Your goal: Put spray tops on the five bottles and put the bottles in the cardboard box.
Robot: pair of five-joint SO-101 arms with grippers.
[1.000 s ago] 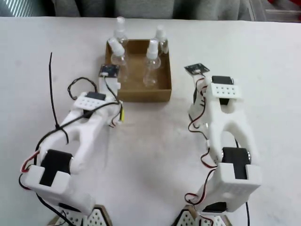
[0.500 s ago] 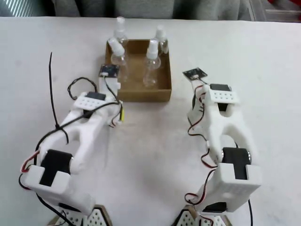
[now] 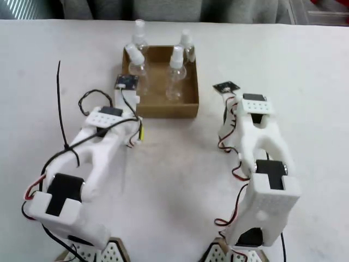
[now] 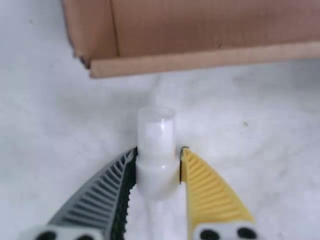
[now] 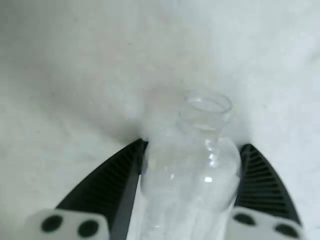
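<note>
Spray top (image 4: 156, 132) clamped in left pincer (image 4: 158, 151); open-necked bottle (image 5: 187, 172) clamped in right pincer (image 5: 193, 146).

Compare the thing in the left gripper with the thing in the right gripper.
The spray top in the left gripper is milky white; the bottle in the right gripper is clear, its neck open. The spray top's jaws stand close together; the bottle's are spread wide. Both are gripped at the sides.
</note>
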